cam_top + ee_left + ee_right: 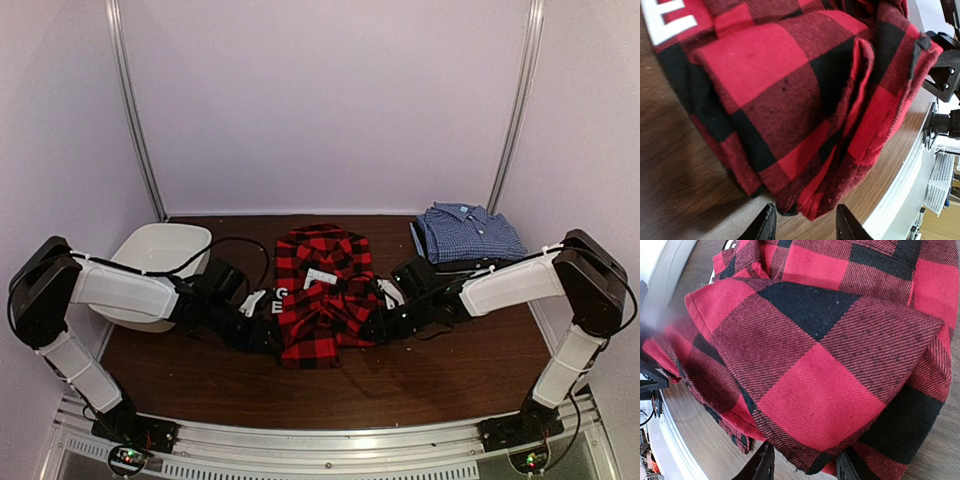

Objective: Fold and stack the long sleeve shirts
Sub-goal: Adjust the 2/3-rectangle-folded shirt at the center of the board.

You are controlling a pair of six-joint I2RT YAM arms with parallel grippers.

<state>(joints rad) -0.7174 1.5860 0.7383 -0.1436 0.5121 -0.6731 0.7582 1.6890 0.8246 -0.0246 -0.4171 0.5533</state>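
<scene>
The red-and-black plaid long sleeve shirt [322, 295] lies bunched and partly folded at the table's middle. My left gripper [270, 335] is low at its near-left corner. In the left wrist view that gripper [805, 226] is open, and the folded shirt [790, 90] ends just ahead of the fingertips. My right gripper [376, 328] is at the shirt's near-right side. In the right wrist view it [805, 469] is open, with a fold of the plaid shirt [825, 365] hanging down between its fingers. The blue-and-white checked shirt [468, 235] lies folded at the back right.
A white plastic tub [155, 255] stands at the back left, partly behind my left arm. The plaid shirt carries white lettering [670, 20] and a white tag [320, 276]. The metal rail [330, 435] runs along the table's near edge.
</scene>
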